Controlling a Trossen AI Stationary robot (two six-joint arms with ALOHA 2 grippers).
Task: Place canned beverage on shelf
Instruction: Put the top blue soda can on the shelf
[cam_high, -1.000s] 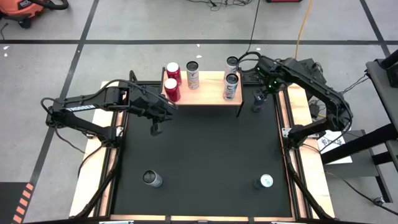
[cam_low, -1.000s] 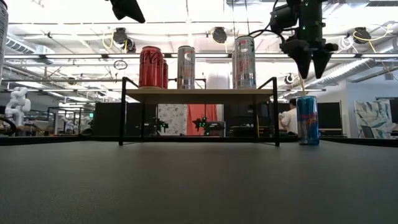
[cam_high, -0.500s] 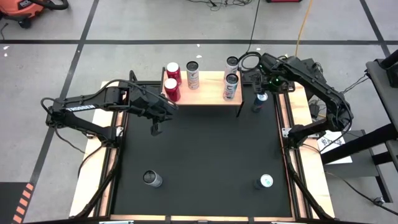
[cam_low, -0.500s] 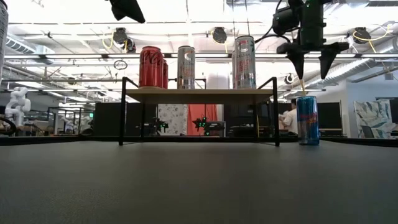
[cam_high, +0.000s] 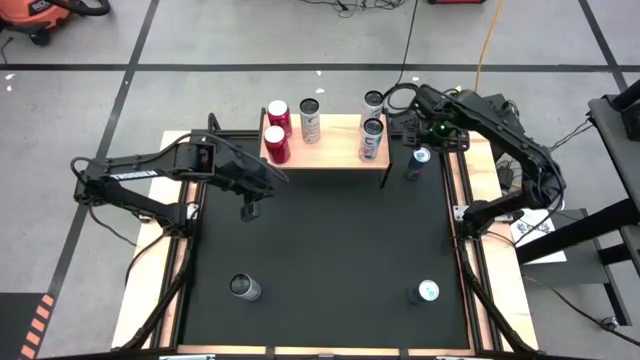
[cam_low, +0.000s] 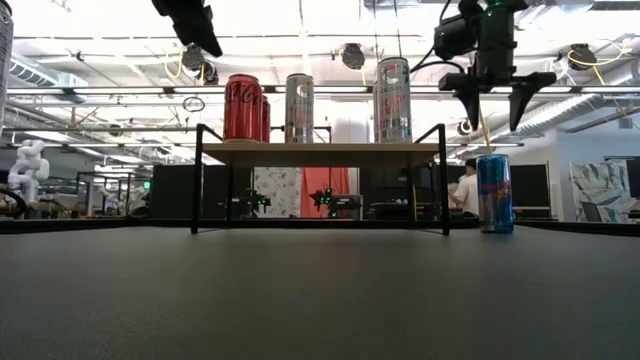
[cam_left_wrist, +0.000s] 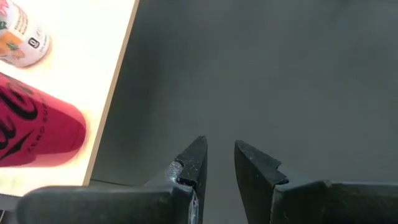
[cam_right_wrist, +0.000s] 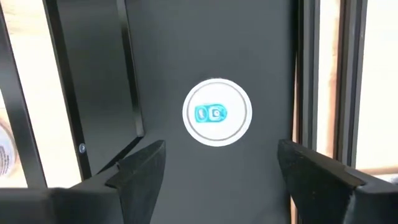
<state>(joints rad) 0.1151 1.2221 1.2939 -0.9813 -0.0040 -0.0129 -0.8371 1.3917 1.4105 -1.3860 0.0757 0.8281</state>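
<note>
Your right gripper is now part open, hanging right over the blue can beside the shelf; grab's coming next. Left gripper is staying shut, empty, waiting.

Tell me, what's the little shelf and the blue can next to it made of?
The shelf looks like a pale, matte wooden top on thin black legs, probably painted metal. The blue can looks like shiny thin metal, likely aluminium: its silver lid gleams, with a blue pull tab.
</note>
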